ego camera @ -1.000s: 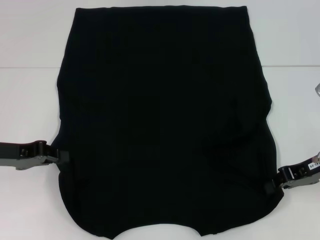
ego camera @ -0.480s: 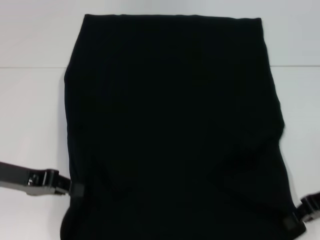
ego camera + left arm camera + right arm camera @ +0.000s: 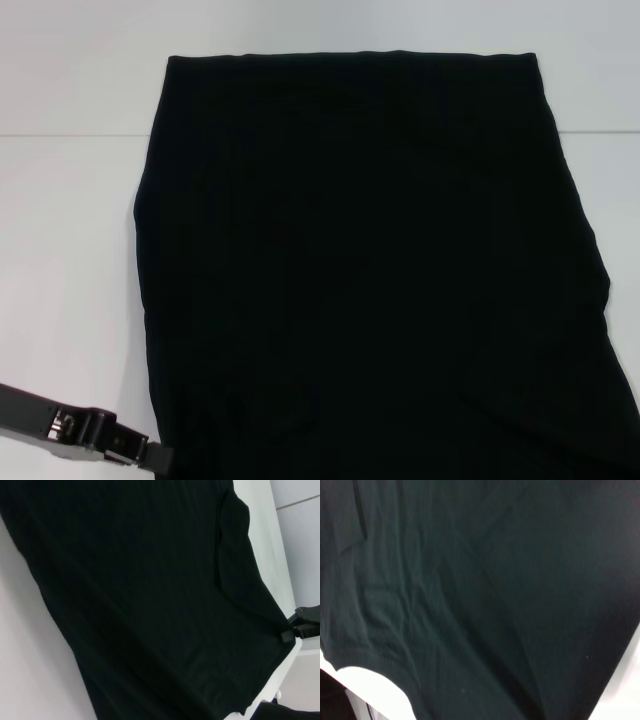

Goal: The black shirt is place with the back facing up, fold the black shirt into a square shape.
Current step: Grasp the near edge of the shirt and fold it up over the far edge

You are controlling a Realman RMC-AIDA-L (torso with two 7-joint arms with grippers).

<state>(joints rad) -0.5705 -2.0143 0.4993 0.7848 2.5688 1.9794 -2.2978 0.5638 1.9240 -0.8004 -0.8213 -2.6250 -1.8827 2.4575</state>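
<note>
Black shirt (image 3: 370,270) spread over white table (image 3: 70,250), far hem straight, bare room along left side. Left gripper (image 3: 158,458) pinching near left edge. Right gripper (image 3: 289,632) clamped on opposite edge.

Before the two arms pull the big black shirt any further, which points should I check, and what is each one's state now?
1. Left gripper at the edge of the large soft black shirt: ok.
2. Left grip closed on the cloth: cannot tell.
3. Right gripper at the opposite edge, seen from the left wrist: ok.
4. Right gripper in the head view: not ok, out of picture.
5. Far shirt edge straight on the white table: ok.
</note>
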